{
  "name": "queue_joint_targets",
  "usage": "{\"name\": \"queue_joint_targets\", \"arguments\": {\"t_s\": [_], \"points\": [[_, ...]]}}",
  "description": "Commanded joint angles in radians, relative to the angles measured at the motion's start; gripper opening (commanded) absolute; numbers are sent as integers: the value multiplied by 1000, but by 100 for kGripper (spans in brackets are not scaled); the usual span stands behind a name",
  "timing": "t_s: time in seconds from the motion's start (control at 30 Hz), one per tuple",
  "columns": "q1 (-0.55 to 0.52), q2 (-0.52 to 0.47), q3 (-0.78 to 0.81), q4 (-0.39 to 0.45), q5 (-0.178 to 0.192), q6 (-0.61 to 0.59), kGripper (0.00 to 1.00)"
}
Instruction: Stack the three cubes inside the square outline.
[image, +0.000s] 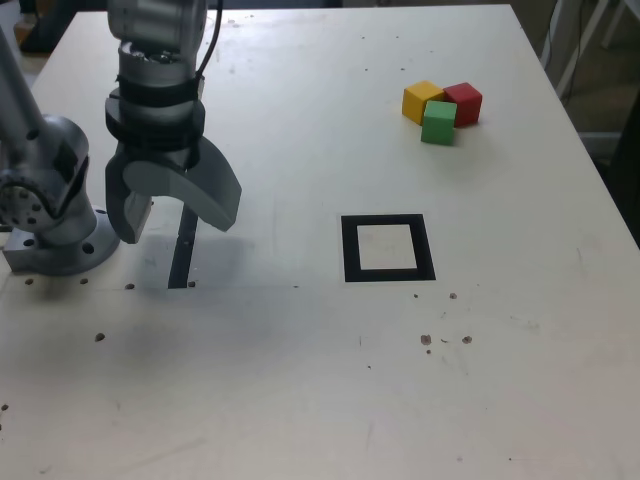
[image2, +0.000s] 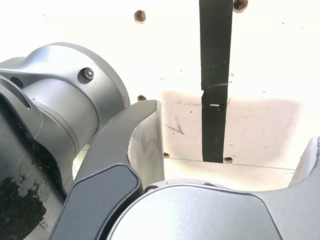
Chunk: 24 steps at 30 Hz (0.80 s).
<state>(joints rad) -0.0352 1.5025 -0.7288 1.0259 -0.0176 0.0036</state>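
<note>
Pincer wide open, holding nothing, arm reaching down above the desk (over the black strip), fingertips pointing downward.

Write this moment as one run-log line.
tool: open, empty | red block, yellow block, green block: clustered, outside square outline | stack: not begun

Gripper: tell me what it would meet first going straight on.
Probably the bare tabletop beside the black strip; the open gripper points down there, though its exact landing spot is unclear.
</note>
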Motion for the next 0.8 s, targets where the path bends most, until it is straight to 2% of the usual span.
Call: {"name": "queue_joint_targets", "arguments": {"t_s": [0.0, 0.23, 0.5, 0.77], "points": [[-8, 3, 0, 1, -1, -1, 99], [-14, 2, 1, 2, -1, -1, 99], [-10, -1, -14, 31, -19, -8, 99], [58, -23, -69, 103, -23, 99, 99]]}}
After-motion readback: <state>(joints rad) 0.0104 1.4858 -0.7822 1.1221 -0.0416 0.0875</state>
